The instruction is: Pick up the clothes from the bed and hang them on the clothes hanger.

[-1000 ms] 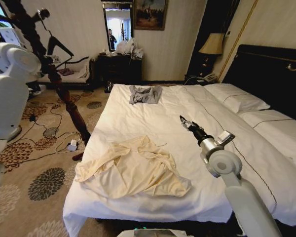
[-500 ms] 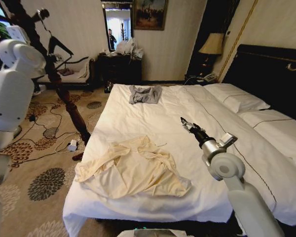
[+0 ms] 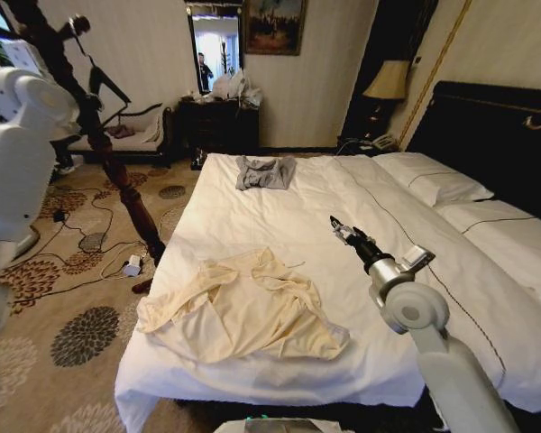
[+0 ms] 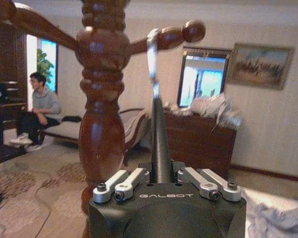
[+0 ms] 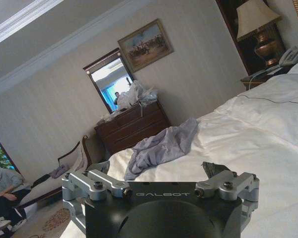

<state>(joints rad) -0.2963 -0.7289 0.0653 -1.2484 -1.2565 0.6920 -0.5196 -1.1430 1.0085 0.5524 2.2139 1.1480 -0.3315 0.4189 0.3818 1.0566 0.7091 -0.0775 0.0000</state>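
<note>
**Shirt lies near-left of my right arm, hanger held high on the left**

I have the right gripper (image 3: 336, 225) poised over the middle of the bed (image 3: 343, 194), pointing toward the far end; in its wrist view the fingers (image 5: 97, 182) stand spread and released, holding nothing. The clothes (image 3: 243, 307), a crumpled cream shirt, sit on the near-left part of the bed, nearer to me and left of those fingers, close to the mattress's left edge. Its long axis runs roughly left to right across the bed. My right arm is plainly the nearer one.

My left gripper (image 4: 161, 184) is raised far left beside the wooden coat stand (image 4: 102, 99), its fingers clenched on the black clothes hanger (image 4: 159, 144), whose silver hook sits at a branch of the stand.

White sheet lies open around the shirt; a grey garment (image 3: 264, 171) is well apart at the far end. I judge the reach must swing back and left.
</note>
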